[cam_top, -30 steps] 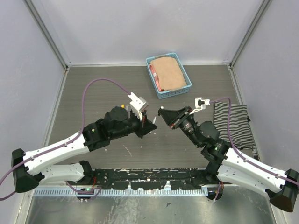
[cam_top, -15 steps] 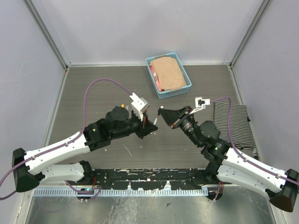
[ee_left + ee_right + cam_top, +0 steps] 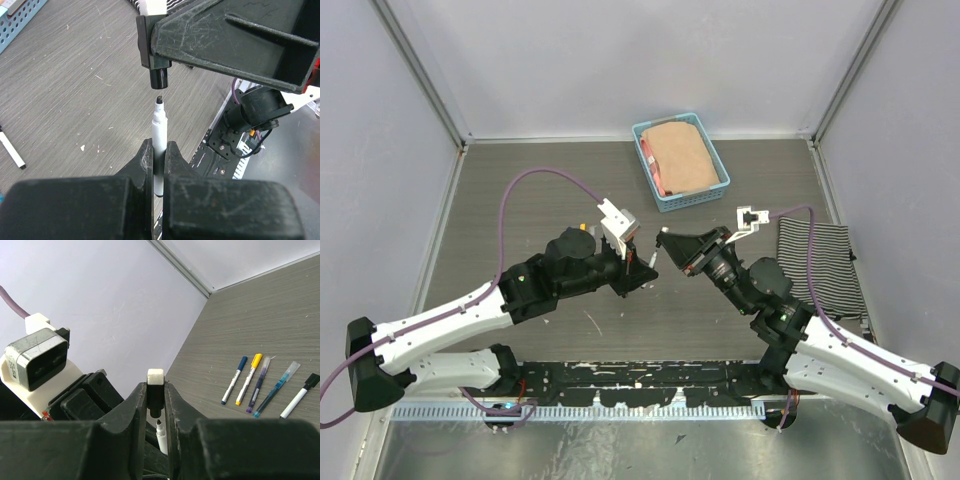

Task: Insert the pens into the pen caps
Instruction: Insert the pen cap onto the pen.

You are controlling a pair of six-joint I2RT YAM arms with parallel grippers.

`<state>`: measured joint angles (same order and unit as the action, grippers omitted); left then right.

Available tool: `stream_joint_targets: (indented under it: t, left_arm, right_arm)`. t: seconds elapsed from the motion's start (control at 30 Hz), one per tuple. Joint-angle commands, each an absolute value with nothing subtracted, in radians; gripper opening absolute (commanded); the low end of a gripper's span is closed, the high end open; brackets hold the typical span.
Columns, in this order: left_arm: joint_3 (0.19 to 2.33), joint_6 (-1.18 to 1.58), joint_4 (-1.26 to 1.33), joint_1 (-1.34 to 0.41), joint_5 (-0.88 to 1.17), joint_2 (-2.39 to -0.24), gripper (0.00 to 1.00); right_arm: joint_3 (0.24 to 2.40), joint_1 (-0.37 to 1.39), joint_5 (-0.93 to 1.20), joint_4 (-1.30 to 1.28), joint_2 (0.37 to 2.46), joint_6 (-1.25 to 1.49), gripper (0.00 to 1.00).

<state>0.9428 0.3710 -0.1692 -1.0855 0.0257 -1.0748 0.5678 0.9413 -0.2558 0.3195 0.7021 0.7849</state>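
L gripper (image 3: 159, 156) clamps white pen (image 3: 159, 131) just under black cap (image 3: 159, 78) pinched in R gripper (image 3: 155, 391); only R-wrist cam shows five spare pens (image 3: 260, 383).

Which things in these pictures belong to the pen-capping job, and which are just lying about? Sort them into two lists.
Belongs to the job:
- white pen, held in the left gripper
- black cap, held in the right gripper
- row of five loose pens

Just lying about:
- blue basket holding a tan cloth
- striped cloth
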Motion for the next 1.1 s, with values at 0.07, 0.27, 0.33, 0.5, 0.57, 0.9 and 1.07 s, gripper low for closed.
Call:
stream_joint_targets:
  t: [0.07, 0.27, 0.33, 0.5, 0.57, 0.9, 1.07]
  left_arm:
    - [0.942, 0.37, -0.133, -1.089, 0.024, -1.074, 0.0]
    - [0.94, 0.37, -0.132, -1.09, 0.02, -1.074, 0.0]
    - [0.94, 0.37, -0.132, -1.089, 0.02, -1.075, 0.0]
    - [0.943, 0.37, -0.132, -1.089, 0.019, -1.078, 0.0]
    - [0.944, 0.37, -0.132, -1.089, 0.018, -1.078, 0.0]
    - [0.942, 0.37, -0.131, -1.09, 0.01, -1.075, 0.0]
    - [0.946, 0.369, -0.131, -1.089, 0.008, -1.077, 0.0]
  right_arm:
    - [0.614, 0.942, -0.24, 0.343, 0.7, 0.778, 0.0]
    - [0.609, 0.942, -0.243, 0.336, 0.699, 0.779, 0.0]
    - [0.609, 0.942, -0.239, 0.338, 0.699, 0.778, 0.0]
    - [0.611, 0.942, -0.232, 0.33, 0.7, 0.777, 0.0]
    - [0.608, 0.942, -0.23, 0.329, 0.7, 0.777, 0.0]
    - [0.607, 0.942, -0.226, 0.319, 0.703, 0.77, 0.0]
    - [0.603, 0.942, -0.227, 0.308, 0.7, 0.768, 0.0]
